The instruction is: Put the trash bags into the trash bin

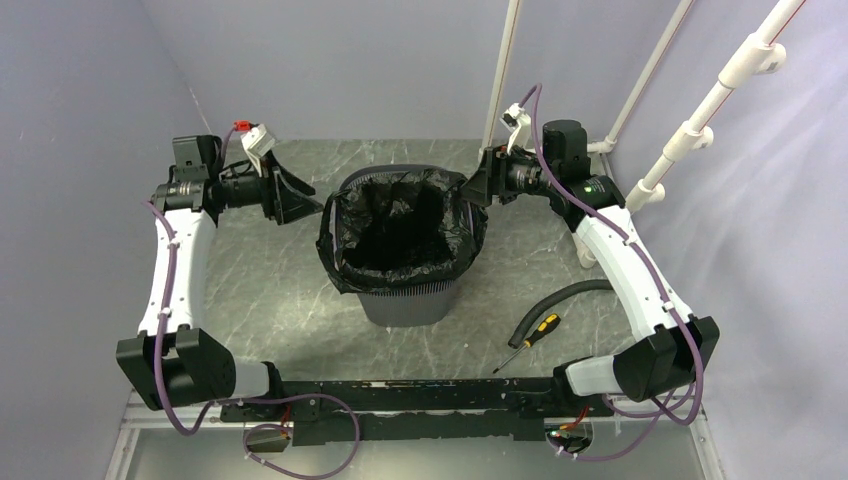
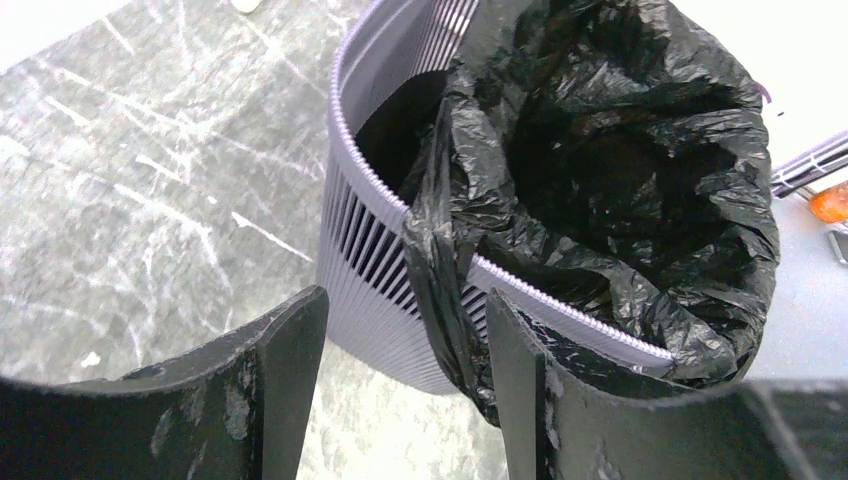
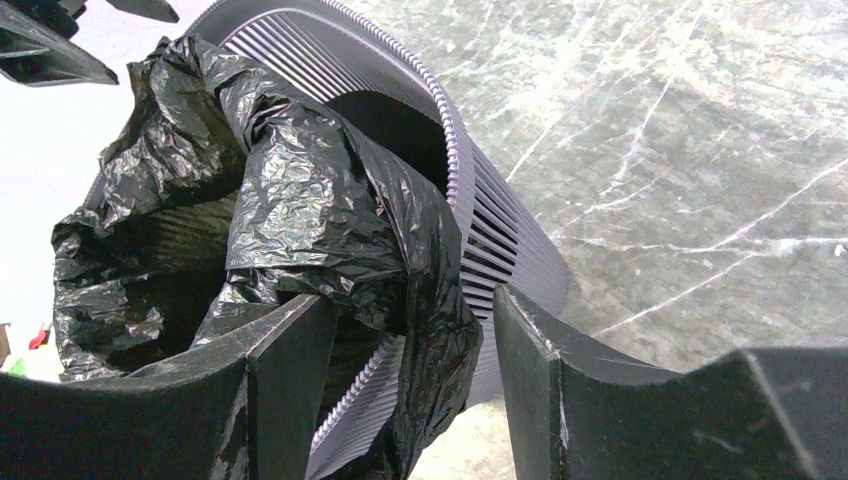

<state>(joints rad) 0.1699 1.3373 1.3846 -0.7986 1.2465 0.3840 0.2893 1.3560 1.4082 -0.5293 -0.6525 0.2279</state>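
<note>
Grey marbled surface (image 1: 260, 290), pale walls behind. Bag (image 1: 400, 225) sits inside bin (image 1: 410, 300), mouth spread, film draped over most of the rim; part of the left rim bare. Left pincer (image 1: 312, 205) just left of bin, jaws apart, holding nothing. Right pincer (image 1: 468, 188) at bin's right rim, jaws apart, straddling rim and a bag fold, not clamped. Hose (image 1: 560, 298) and screwdriver (image 1: 532, 338) lie right of bin, nearer the arm bases.

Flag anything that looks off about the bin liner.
The trash bag sits unevenly on the trash bin. It is folded over the near and side edges, but the far rim is bare, with the film sagging inside there. No spill is visible.
</note>
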